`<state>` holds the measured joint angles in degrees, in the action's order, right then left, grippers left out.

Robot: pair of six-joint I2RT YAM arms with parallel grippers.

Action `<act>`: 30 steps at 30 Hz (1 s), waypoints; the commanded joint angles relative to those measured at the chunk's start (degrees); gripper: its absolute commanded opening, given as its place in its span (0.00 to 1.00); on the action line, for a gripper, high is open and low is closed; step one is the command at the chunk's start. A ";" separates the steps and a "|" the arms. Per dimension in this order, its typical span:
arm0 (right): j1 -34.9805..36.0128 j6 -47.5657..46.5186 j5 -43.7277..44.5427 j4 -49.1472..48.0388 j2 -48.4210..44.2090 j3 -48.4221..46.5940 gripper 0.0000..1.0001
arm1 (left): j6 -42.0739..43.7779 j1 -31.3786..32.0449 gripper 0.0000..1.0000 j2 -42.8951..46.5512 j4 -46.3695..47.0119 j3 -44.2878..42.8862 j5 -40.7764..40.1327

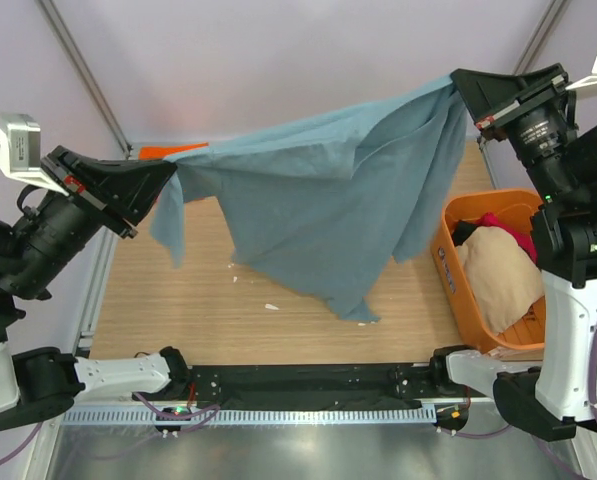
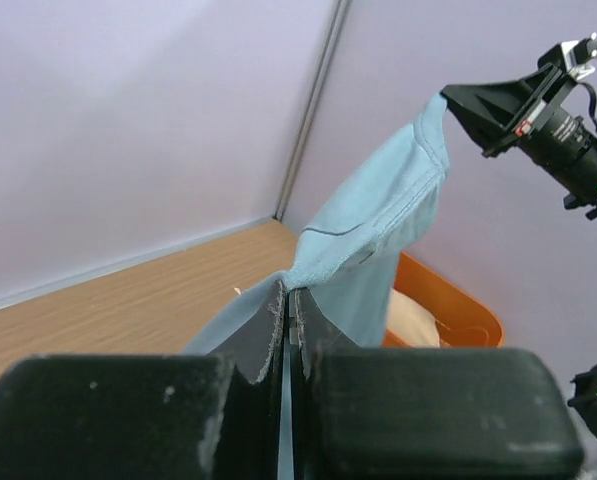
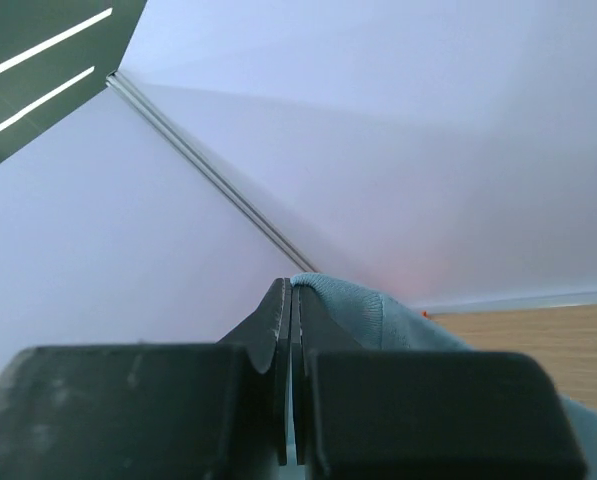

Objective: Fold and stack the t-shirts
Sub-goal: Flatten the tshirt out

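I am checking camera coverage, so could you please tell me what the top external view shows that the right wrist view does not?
Only top external: the left gripper shut on the grey-blue t-shirt, and the orange tub with a beige shirt and a red shirt. Only right wrist: the stitched hem close up. Both: that t-shirt, the right gripper shut on it, and the table.

An orange cloth (image 1: 173, 151) at the far left was mostly hidden behind the grey-blue t-shirt (image 1: 318, 190). The tub's (image 1: 456, 275) right side was covered by the right arm (image 1: 578, 250). White specks (image 1: 271, 306) on the surface (image 1: 158, 300) were too small to be identified.
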<state>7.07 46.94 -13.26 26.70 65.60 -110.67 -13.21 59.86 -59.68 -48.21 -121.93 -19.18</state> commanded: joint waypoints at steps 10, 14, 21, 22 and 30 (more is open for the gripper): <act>-0.13 -0.80 6.58 -5.24 -0.40 -8.15 0.01 | -8.75 -0.27 0.00 -0.61 3.82 6.79 13.28; -0.13 -0.27 5.79 -10.86 5.40 -9.82 0.01 | -10.16 -0.27 0.00 -1.32 3.91 8.63 8.84; 9.52 1.06 0.08 -17.30 30.69 -17.79 0.01 | -19.46 -0.27 0.00 2.81 -11.17 22.67 -23.33; 12.85 1.14 -0.45 -16.25 39.60 -19.91 0.01 | -22.01 -0.44 0.00 4.56 -11.90 29.92 -25.36; 21.14 4.58 -3.27 -4.77 75.90 -42.00 0.19 | -36.62 -19.31 0.00 5.98 -13.05 59.15 -15.58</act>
<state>26.28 51.40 -14.96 12.75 139.65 -148.75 -41.98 47.79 -54.57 -58.35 -67.40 -37.93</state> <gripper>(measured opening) 0.139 0.005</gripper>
